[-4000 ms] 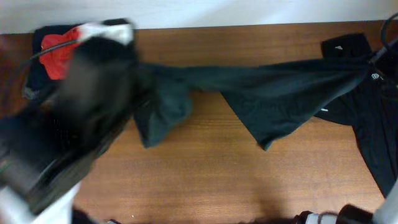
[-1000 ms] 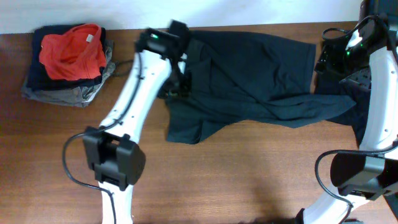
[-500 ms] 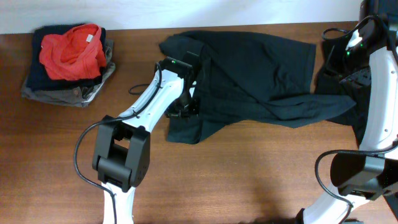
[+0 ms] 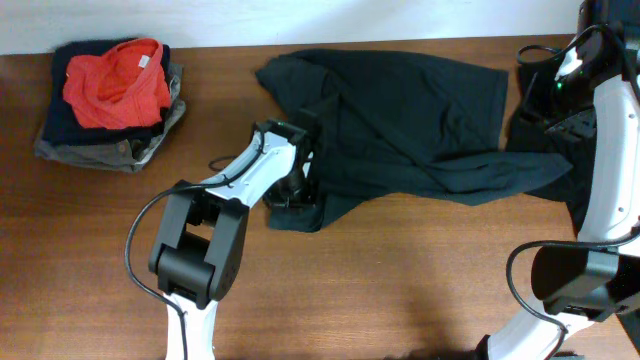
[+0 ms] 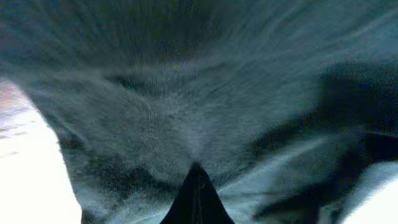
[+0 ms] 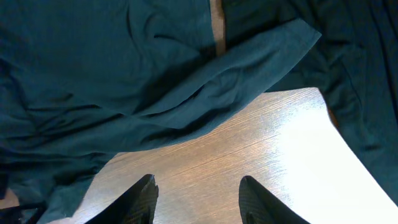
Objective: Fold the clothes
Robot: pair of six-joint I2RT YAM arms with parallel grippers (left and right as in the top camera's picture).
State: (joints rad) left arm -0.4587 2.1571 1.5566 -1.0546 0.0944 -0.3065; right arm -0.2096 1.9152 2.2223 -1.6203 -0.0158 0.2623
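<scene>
A black shirt (image 4: 410, 110) lies crumpled and partly spread across the back middle of the table. My left gripper (image 4: 296, 186) is down on its front left corner. In the left wrist view the fingers (image 5: 196, 186) form one closed wedge pinching the shirt's cloth (image 5: 186, 93), which fills the frame. My right gripper (image 4: 530, 95) hovers high over the shirt's right end. In the right wrist view it (image 6: 199, 183) is open and empty above bare wood, with the shirt (image 6: 124, 68) beyond it. A second black shirt (image 4: 600, 200) lies at the right edge, partly hidden by the right arm.
A stack of folded clothes (image 4: 110, 95) with a red piece on top sits at the back left corner. The wooden table (image 4: 400, 280) shows bare wood along the front. A light wall runs along the table's far edge.
My left gripper has come down from high up onto the shirt's front left corner. The shirt's back left edge now lies uncovered. The right arm has come down a little and its gripper has opened partway.
</scene>
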